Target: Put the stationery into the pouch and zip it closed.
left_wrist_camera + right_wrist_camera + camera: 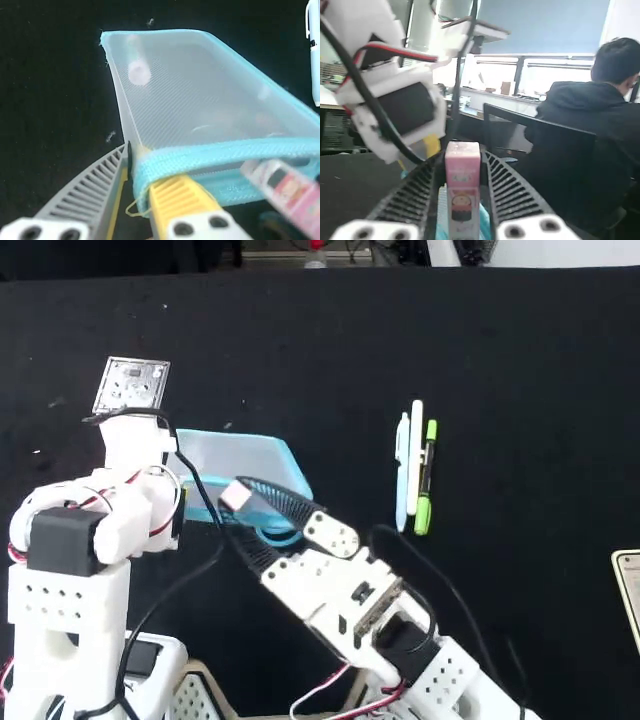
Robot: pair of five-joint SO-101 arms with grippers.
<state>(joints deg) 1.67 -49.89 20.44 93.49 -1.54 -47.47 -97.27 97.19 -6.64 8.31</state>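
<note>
Pouch (240, 462), see-through with a light blue zip band, held up over the black surface (520, 350) at about 9 o'clock from its middle in the high view, mouth turned toward 6 o'clock and the arms. At its 8 o'clock corner, the left gripper (134, 165), fingers (90, 195) clamped on the blue band, one grey and one yellow on either side of it. In the left wrist view, two blue edges of the mouth slightly apart beside that grip. At the 6 o'clock edge of the pouch, the right gripper (462, 160), fingers pressed together on a pink eraser (462, 180) held between them, its free end pointing toward 10 o'clock. Eraser right at the zip band; whether already past the mouth, hard to tell. Well apart from the pouch, at its 3 o'clock, three more pieces lying side by side, lengthwise along the 12-to-6 line: a blue-and-white pen (402, 475), a white pen (416, 450) and a green highlighter (427, 485), each touching or just beside the next. At the 4 o'clock edge of the surface, the corner of a pale card (628, 585).
</note>
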